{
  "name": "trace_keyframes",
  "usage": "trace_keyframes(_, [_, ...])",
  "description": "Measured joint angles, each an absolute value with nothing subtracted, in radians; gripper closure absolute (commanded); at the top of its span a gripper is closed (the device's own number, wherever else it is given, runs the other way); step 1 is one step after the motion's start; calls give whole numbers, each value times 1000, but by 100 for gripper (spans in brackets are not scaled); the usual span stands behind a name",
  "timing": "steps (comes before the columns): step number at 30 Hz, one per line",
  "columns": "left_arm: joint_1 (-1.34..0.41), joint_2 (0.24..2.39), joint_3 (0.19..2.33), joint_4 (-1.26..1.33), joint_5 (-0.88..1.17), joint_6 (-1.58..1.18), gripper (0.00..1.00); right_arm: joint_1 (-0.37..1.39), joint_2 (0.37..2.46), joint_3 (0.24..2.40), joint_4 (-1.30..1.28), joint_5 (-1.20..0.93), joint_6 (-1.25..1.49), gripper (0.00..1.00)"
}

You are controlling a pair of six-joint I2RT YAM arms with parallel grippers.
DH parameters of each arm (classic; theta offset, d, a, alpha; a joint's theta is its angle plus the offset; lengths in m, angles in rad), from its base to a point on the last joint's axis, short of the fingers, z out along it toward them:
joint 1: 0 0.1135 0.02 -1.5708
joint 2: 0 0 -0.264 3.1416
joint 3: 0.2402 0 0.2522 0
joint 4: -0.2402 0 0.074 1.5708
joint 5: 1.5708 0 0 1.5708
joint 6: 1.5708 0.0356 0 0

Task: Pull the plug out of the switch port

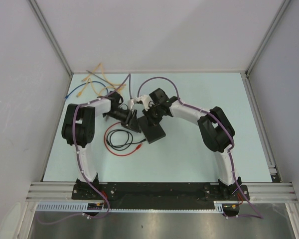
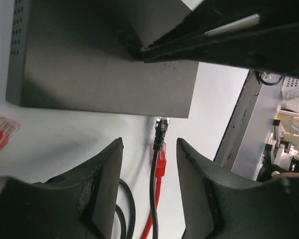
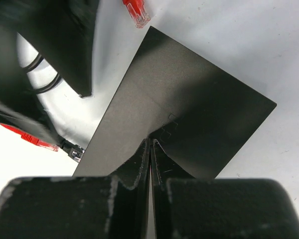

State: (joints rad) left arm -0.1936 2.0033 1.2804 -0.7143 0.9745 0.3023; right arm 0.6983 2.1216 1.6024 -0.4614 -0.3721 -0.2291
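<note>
The switch [image 1: 155, 131], a flat matte-black box, lies on the table; it also shows in the left wrist view [image 2: 104, 64] and the right wrist view [image 3: 189, 99]. A black plug [image 2: 161, 130] on a black cable lies at the box's edge with its clear tip [image 3: 75, 152] showing outside; I cannot tell whether it still touches the port. My left gripper [image 2: 149, 144] is open, its fingers on either side of the black cable and a red plug [image 2: 161, 159]. My right gripper [image 3: 150, 142] is shut, its tips resting on top of the box.
Black and red cables coil on the table left of the box [image 1: 120, 140]. A loose red plug [image 3: 136, 12] lies near the box's far corner. Orange and blue cables [image 1: 97, 82] lie at the back left. Enclosure walls stand on three sides.
</note>
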Motion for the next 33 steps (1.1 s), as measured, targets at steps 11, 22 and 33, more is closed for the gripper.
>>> trace_keyframes(11, [-229,2262,1532,-722,1089,147,47,706,2106,1580,-440,-343,-229,94])
trace_keyframes(22, [-222,2182,1428,-667,1100,150,46,709,2093,1560,-421,-322,-230,93])
trace_keyframes(33, [-226,2148,1386,-661,1100,169,53,709,2093,1560,-421,-322,-230,93])
